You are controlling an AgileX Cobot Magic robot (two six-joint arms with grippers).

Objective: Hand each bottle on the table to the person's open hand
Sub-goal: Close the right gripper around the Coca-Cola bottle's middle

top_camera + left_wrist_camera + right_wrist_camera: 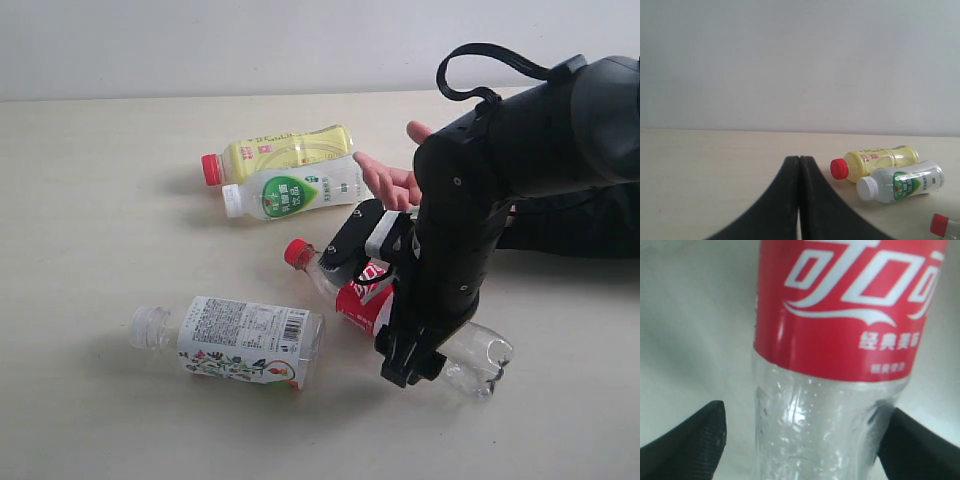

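On the clear bottle (815, 430) with red label: white Chinese Coca-Cola script, perhaps 经典美味 beneath.

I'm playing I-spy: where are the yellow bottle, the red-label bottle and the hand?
yellow bottle (288, 152), exterior view, on its label
red-label bottle (840, 315), right wrist view, on its red label
hand (388, 183), exterior view, on the palm

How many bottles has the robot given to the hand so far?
None yet: the open hand looks empty, and all four bottles lie on the table. The right gripper, open, straddles the red-label cola bottle. After it come the yellow bottle, the green-label white bottle and the clear-capped bottle.
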